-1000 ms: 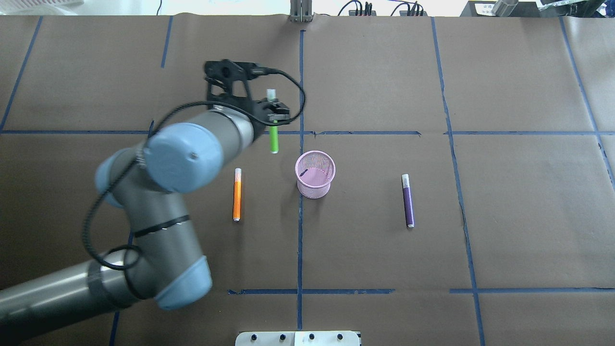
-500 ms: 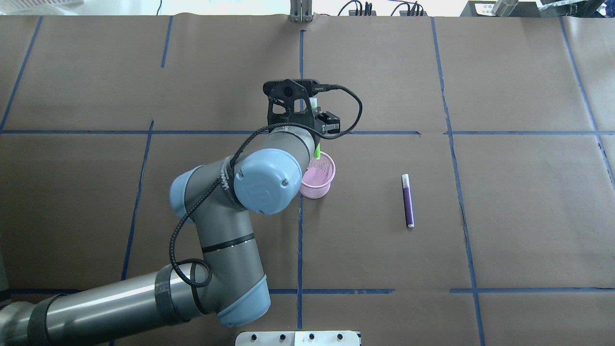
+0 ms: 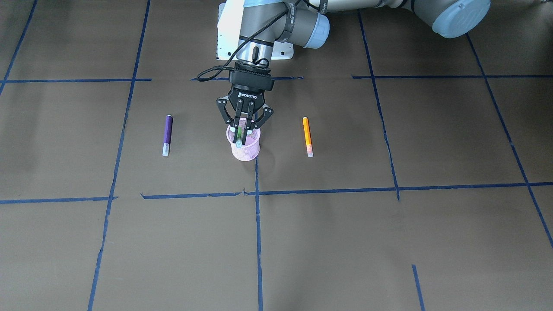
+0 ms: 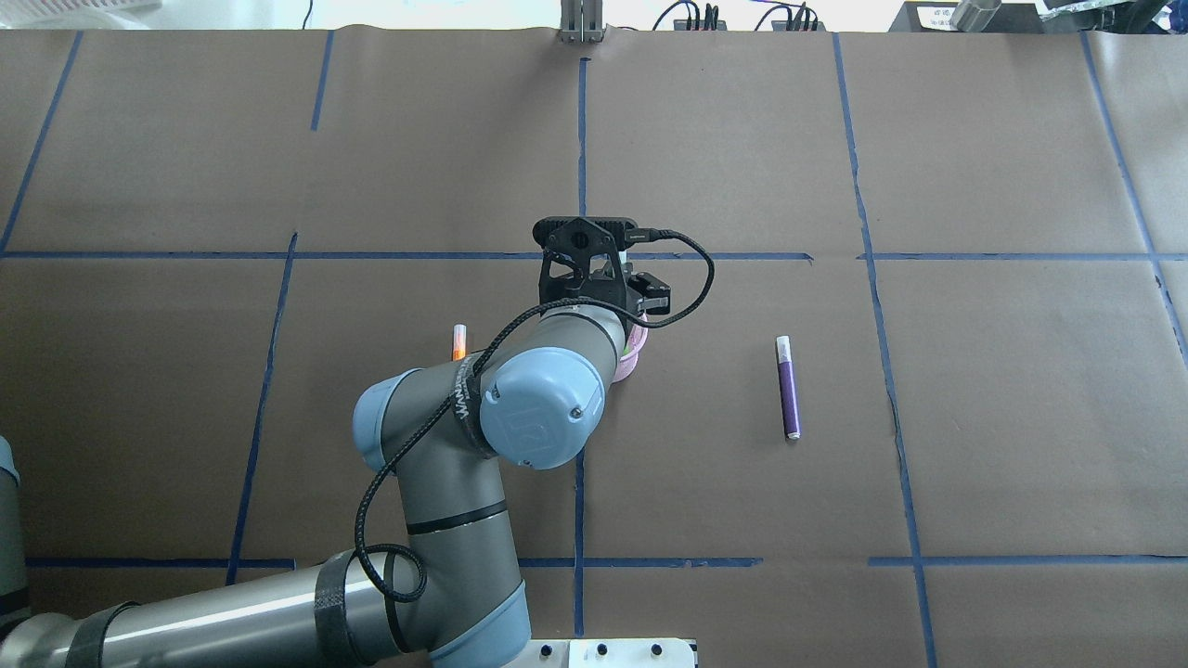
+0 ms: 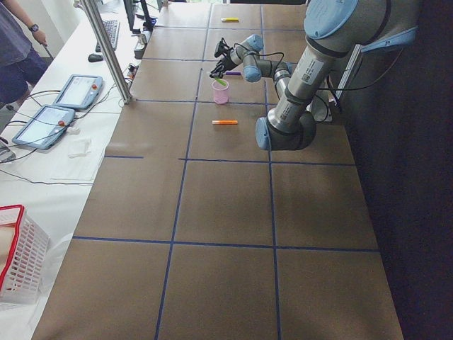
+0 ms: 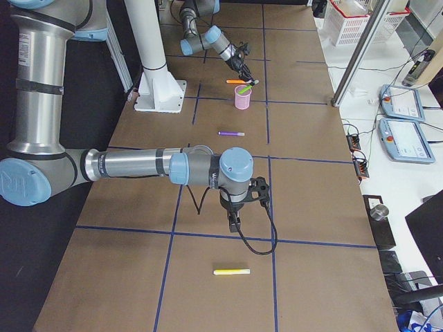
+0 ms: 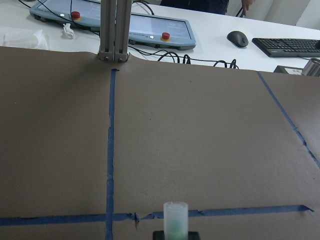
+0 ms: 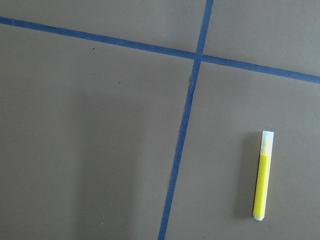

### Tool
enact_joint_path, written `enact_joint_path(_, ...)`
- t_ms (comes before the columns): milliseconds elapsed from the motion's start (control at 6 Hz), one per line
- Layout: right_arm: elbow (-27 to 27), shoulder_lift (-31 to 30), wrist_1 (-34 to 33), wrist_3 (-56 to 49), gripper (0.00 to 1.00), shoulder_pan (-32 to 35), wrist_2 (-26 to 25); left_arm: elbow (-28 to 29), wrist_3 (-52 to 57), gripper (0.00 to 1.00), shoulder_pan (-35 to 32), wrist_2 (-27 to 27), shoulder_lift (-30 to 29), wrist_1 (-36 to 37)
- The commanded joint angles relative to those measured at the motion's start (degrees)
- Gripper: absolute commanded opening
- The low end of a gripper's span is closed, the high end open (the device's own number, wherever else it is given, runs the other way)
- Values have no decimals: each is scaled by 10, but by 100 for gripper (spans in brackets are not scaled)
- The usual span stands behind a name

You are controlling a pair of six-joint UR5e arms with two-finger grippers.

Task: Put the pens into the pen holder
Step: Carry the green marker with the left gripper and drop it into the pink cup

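Brown paper point(image 4: 1021, 417) crossed by blue tape lines point(image 4: 580, 139) covers the counter point(image 4: 139, 139), and beside it a white desk point(image 5: 71, 198) carries two control pads point(image 5: 78, 91), a keyboard point(image 7: 287, 46) and a mouse point(image 7: 238, 38).

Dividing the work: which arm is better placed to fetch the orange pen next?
Probably left: the left gripper is at the pen holder, near the orange pen; the right gripper sits beyond the purple pen.
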Motion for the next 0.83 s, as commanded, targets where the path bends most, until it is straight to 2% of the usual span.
enact_joint_path(0,0,0,0,0,100,0,0,-6,4,50,0,-1,1,-1)
enact_joint_path(167,0,1,0,0,100,0,0,-11,6,99,-3,-5,2,1)
enact_joint_path(333,0,3,0,0,100,0,0,-20,11,100,-6,-8,2,15)
enact_joint_path(500,0,3,0,0,100,0,1,-70,22,100,-36,-97,3,85)
enact_joint_path(667,-2,2,0,0,100,0,0,-143,25,100,-88,-235,27,198)
